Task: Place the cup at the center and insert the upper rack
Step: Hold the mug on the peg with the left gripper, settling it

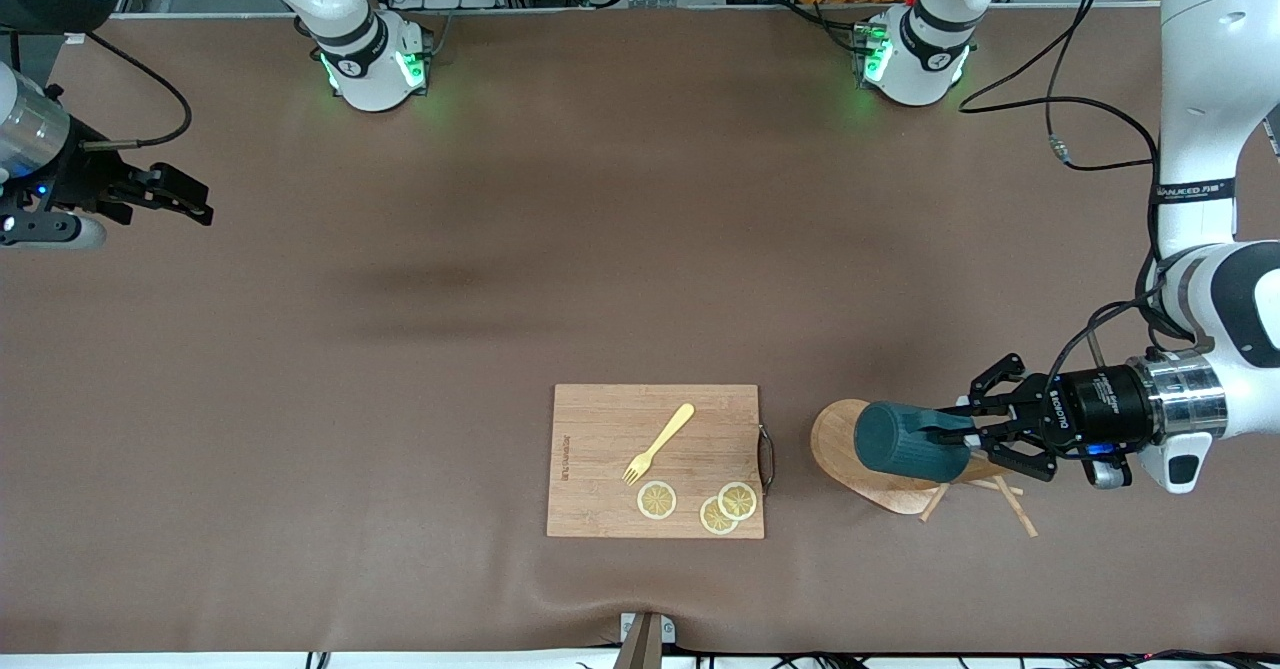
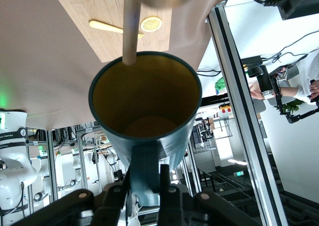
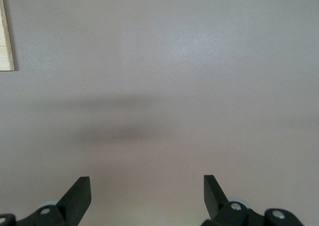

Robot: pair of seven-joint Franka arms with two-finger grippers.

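The cup (image 1: 905, 441), dark teal and ribbed, is held on its side with my left gripper (image 1: 958, 436) shut on its handle. It hangs over the upper rack (image 1: 836, 441), a light wooden mug tree standing upright beside the cutting board, toward the left arm's end. The left wrist view looks into the cup's mustard-yellow inside (image 2: 144, 101). The handle sits between my left gripper's (image 2: 144, 178) fingers. One wooden peg (image 2: 130, 27) ends at the cup's rim. My right gripper (image 1: 195, 201) waits open over bare table at the right arm's end, nothing between its fingers (image 3: 79, 196).
A rectangular wooden cutting board (image 1: 600, 429) lies near the front edge, carrying a yellow fork (image 1: 660, 441) and three lemon slices (image 1: 657, 500). Loose pegs of the rack (image 1: 1015, 509) stick out toward the front camera. Brown mat (image 1: 500, 249) covers the table.
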